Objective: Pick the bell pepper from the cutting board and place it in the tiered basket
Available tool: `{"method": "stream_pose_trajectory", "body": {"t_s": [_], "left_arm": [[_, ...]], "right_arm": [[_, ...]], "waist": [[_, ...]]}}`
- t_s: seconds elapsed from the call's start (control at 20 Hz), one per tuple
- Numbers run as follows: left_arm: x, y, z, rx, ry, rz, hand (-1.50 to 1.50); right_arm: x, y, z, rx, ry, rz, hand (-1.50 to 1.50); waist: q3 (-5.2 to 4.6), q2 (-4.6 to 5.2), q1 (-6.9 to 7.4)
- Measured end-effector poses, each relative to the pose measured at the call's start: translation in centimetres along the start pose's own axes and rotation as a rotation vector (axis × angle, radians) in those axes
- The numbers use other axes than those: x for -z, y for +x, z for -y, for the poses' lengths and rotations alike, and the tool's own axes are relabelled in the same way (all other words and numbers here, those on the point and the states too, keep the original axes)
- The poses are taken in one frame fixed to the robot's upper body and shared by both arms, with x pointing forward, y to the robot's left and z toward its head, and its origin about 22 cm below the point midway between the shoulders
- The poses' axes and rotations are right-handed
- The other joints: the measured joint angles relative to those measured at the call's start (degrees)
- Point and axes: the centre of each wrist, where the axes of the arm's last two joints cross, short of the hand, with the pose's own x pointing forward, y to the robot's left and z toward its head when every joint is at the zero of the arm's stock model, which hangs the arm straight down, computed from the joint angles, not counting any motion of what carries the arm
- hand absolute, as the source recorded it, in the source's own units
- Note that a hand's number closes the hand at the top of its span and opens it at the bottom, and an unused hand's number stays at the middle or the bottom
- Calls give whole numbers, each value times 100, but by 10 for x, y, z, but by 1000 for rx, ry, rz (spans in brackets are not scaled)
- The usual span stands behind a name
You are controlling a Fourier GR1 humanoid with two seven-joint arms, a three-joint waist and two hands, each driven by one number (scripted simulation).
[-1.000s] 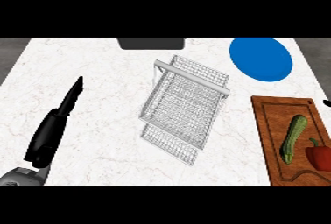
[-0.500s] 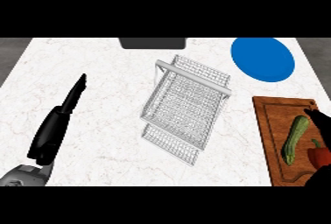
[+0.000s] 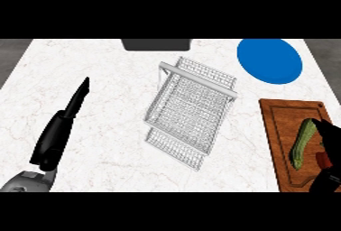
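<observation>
Red bell pepper (image 3: 322, 159): on the wooden cutting board (image 3: 279, 131), near its right side, just right of the cucumber (image 3: 303, 143); only a small red sliver in sight, the rest hidden by the right hand (image 3: 332, 137).
Black right hand: at the view's right edge, over the pepper; cut off by that edge, so not possible to judge whether closed round the pepper.
Green cucumber: long, lying lengthwise on the board, slightly tilted, its right side next to the right hand.
Brown cutting board: on the right of the surface (image 3: 100, 67), running out at the lower right.
White wire tiered basket (image 3: 190, 110): mid-surface, left of the board and apart from it, well apart from the pepper; two mesh tiers seen from above.
Blue plate (image 3: 269, 61): round, beyond the board's far end, apart from it.
Black left hand (image 3: 60, 131): over the left of the surface, fingers straight and pointing away, nothing in its grasp; grey forearm (image 3: 23, 182) at the lower left corner.
Marble surface: white, faintly veined.
Dark grey object (image 3: 156, 44): at the far edge, cut off, not identifiable.
</observation>
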Motion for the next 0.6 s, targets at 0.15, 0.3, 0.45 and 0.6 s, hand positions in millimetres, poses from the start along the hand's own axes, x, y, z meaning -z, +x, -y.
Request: {"method": "stream_pose_trajectory", "body": {"t_s": [0.15, 0.3, 0.45, 0.6], "left_arm": [[-2, -4, -2, -2, -7, 4, 0], [-4, -5, 0, 5, 0, 2, 0], [-2, -3, -3, 5, 4, 1, 0], [-4, 0, -5, 3, 4, -2, 0]], "right_arm": [[5, -2, -7, -21, 35, -10, -150], [8, -15, -8, -51, 62, -30, -150], [5, -20, -10, -49, 52, -54, -150], [6, -27, -14, -49, 10, -77, -150]], "waist": [[0, -1, -3], [1, -4, -19], [1, -6, -30], [1, -8, -31]]}}
